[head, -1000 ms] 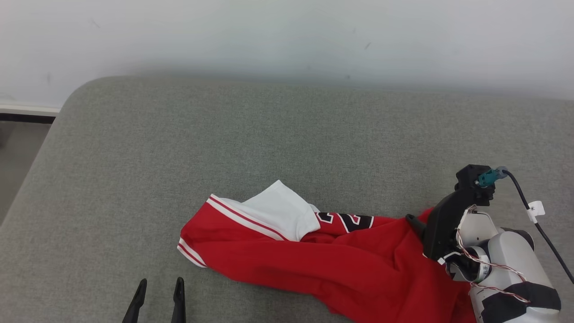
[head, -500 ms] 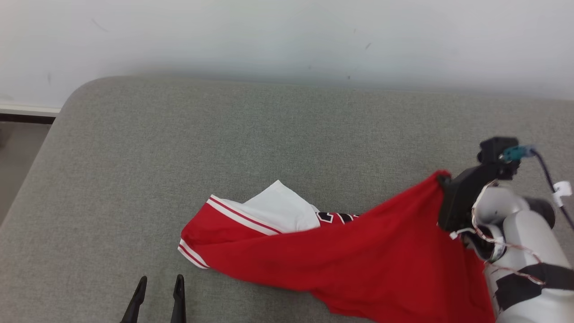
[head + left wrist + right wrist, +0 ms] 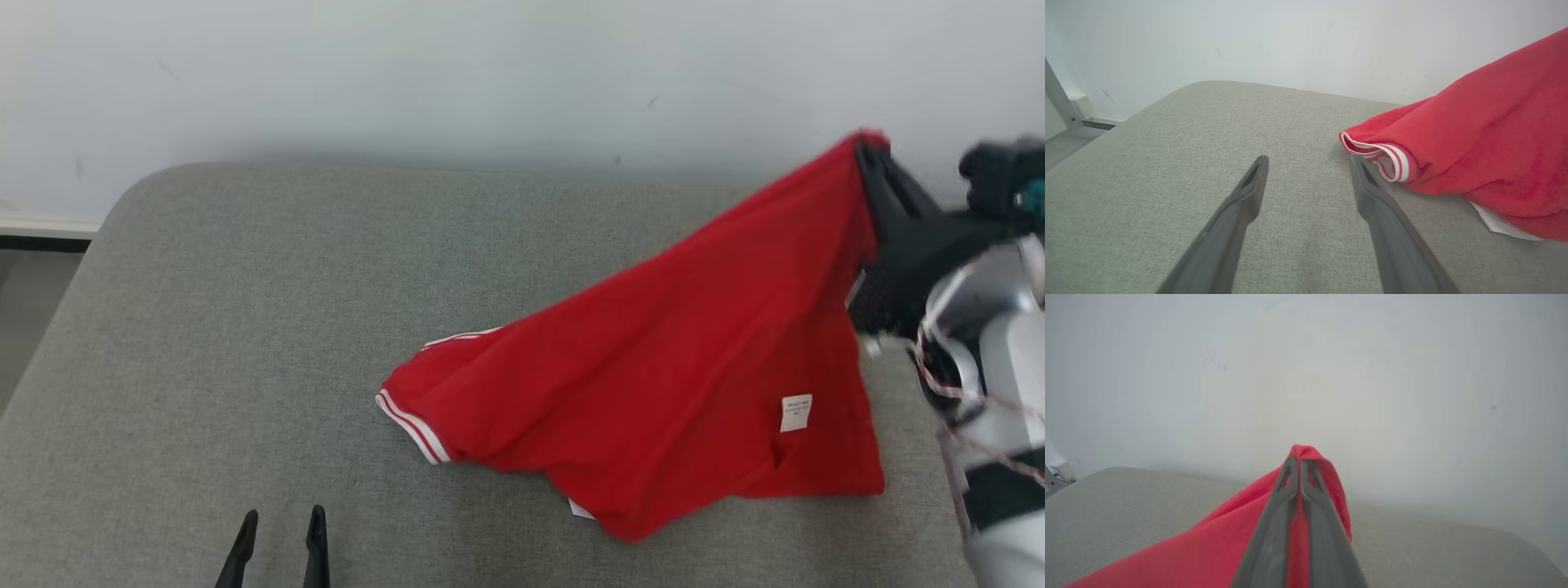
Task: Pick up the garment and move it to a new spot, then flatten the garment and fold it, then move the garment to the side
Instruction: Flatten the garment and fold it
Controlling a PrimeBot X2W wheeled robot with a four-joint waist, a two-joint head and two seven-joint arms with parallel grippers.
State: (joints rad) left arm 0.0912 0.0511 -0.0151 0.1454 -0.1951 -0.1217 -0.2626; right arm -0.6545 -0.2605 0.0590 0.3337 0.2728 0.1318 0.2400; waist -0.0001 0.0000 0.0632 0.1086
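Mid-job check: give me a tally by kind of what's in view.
garment: 1
grippers: 2 (left gripper, right gripper)
cushion: 1
total: 4

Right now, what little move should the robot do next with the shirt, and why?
Probably open the right gripper and let the shirt go. It is shut on a pinch of the red garment, and the garment's low end lies on the grey cushion, so it can fall back there. The left gripper hangs open beside it.

left fingers (image 3: 1229, 232) spread, low, pointing forward | right fingers (image 3: 1274, 531) held high, clamped on garment (image 3: 653, 384)
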